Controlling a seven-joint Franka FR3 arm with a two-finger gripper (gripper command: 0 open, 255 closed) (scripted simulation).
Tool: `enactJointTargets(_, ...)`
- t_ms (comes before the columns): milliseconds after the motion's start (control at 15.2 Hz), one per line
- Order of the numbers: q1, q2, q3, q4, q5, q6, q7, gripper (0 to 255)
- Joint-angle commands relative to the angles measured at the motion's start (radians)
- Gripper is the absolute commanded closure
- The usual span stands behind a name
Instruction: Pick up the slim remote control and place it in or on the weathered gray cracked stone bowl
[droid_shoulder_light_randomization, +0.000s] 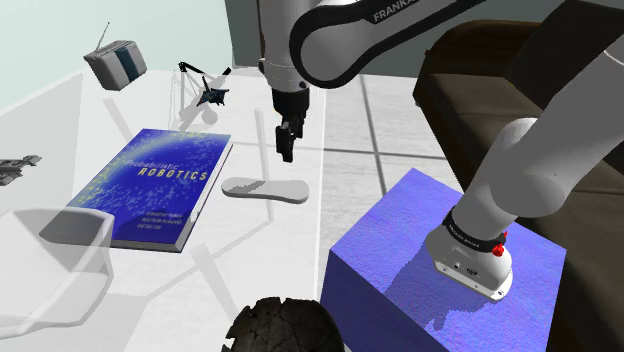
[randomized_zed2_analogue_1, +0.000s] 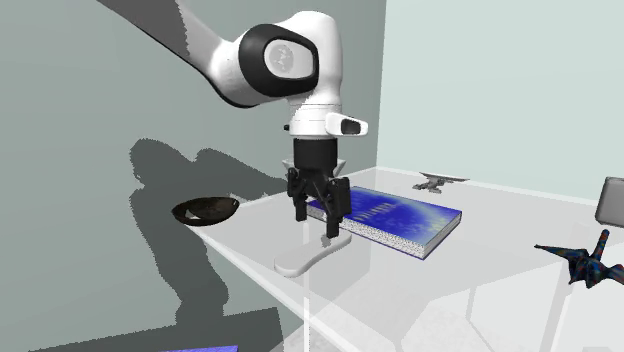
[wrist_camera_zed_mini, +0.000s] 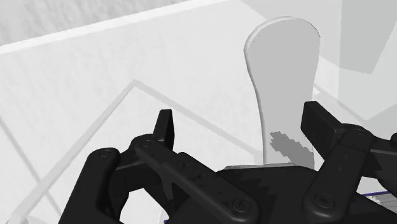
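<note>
While the gripper (droid_shoulder_light_randomization: 287, 140) (randomized_zed2_analogue_1: 322, 225) (wrist_camera_zed_mini: 240, 118) hangs wide open and empty, one pale slim remote (droid_shoulder_light_randomization: 265, 189) (randomized_zed2_analogue_1: 310, 260) (wrist_camera_zed_mini: 283, 70) lies flat on the counter (droid_shoulder_light_randomization: 60, 130) under it, beside one blue book (droid_shoulder_light_randomization: 155, 185). One dark cracked bowl (droid_shoulder_light_randomization: 285, 325), cut off at shoulder view's bottom. One boxy radio (droid_shoulder_light_randomization: 116, 66). Two small dark figures (droid_shoulder_light_randomization: 210, 92), shapes hard to make out

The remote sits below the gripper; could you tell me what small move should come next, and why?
Probably shift sideways to centre over the remote, before lowering: the gripper hovers above the remote, not touching it, with one open finger over its edge.
</note>
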Motion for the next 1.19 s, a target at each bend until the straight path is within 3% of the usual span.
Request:
enactJointTargets(0, 0.013, 0.063, 0.023, 0.026, -0.013, 0.038, 0.012, 0)
enactJointTargets(330, 0.05, 0.219, 0.075, 0.105, -0.066, 0.109, 0.055, 0)
enactJointTargets(1122, 0.057, 0.295, 0.075, 0.072, -0.108, 0.212, 0.085, 0)
